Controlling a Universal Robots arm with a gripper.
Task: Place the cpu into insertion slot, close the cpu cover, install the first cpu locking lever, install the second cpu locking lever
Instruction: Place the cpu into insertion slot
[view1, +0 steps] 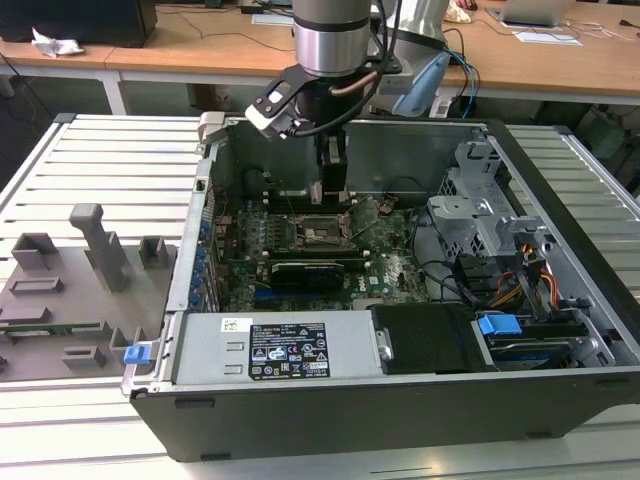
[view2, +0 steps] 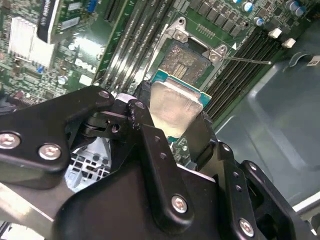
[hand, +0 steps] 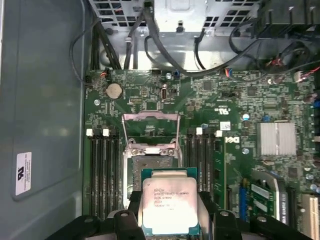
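Behind the slatted table (view1: 100, 150) with the open computer case (view1: 400, 410) I see wooden desks (view1: 200, 45). My gripper (hand: 171, 220) pinches the cpu (hand: 167, 197) by two opposite edges, near the insertion slot (hand: 150, 162) but not seated in it. The cpu cover (hand: 151, 131) is flipped open. I fear that a tilted or shifted descent would bend the socket pins.

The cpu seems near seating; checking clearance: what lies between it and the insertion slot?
Nothing: the first wrist view shows a bare stretch from the cpu to the insertion slot.
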